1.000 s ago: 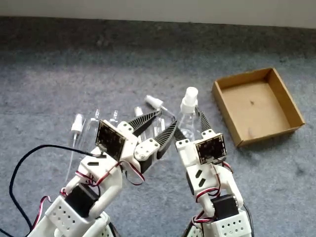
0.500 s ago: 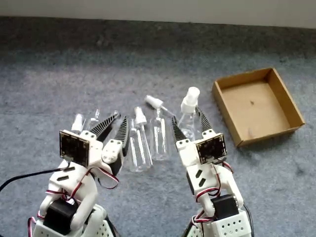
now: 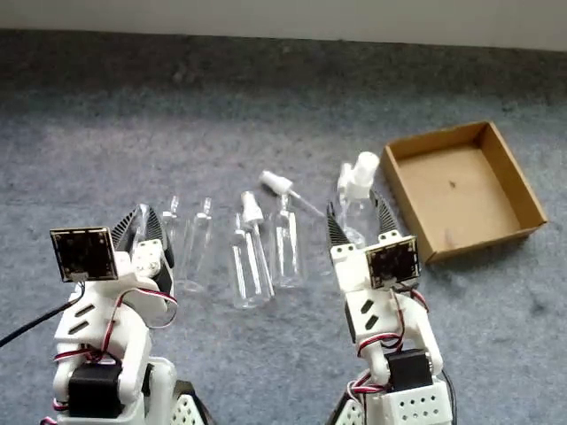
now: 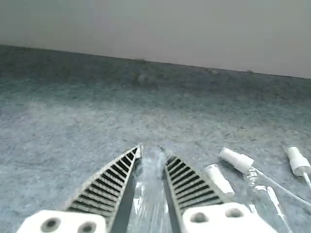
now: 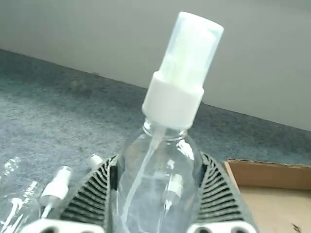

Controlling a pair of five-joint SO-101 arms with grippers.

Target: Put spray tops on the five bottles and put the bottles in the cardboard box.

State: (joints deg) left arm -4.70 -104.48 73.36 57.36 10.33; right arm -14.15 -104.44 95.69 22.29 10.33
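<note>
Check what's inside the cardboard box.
The cardboard box shows only bare floor with a small dark speck, nothing else lying in it. A thin strip behind its near wall is hidden.

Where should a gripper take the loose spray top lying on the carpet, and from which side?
Grip the white head of the loose spray top, coming straight down with jaws across its short width. It lies flat, and its thin dip tube trailing toward the capped bottle in the right gripper looks too slender and bendy to hold.
</note>
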